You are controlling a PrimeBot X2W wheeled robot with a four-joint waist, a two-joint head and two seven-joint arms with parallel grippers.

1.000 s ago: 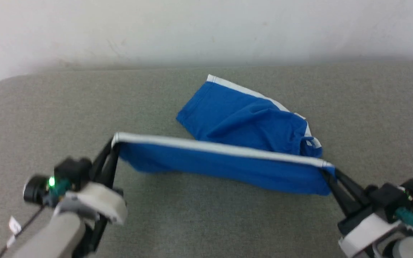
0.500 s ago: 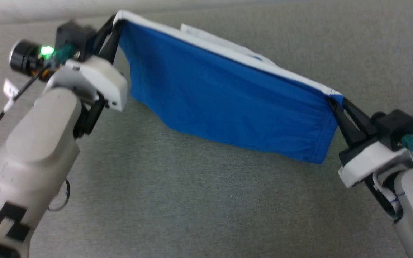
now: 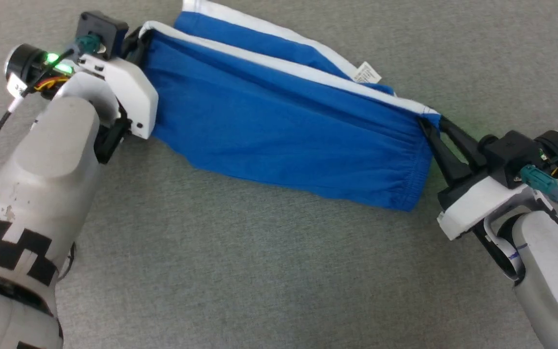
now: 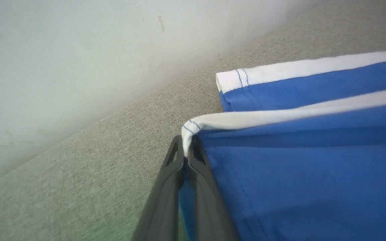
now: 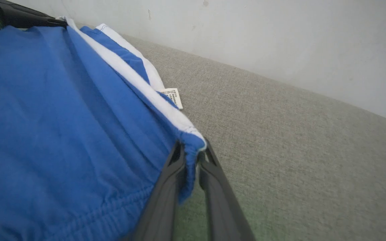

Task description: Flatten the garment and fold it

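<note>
Blue garment [image 3: 284, 131] stretched by its white-banded edge between the two arms. Front panel hanging toward the grey surface [image 3: 259, 271], second leg and small white label [image 3: 367, 73] just behind, apparently resting there. Left jaws clenched on one banded corner, right jaws pinching the corner by the gathered waistband. Flattening step in hand, by the look of it. Next: lowering evenly, keeping the tension, laying flat before any fold. Against a second ago: camera tilted down, blue panel lower, nearer the surface, label now exposed.
</note>
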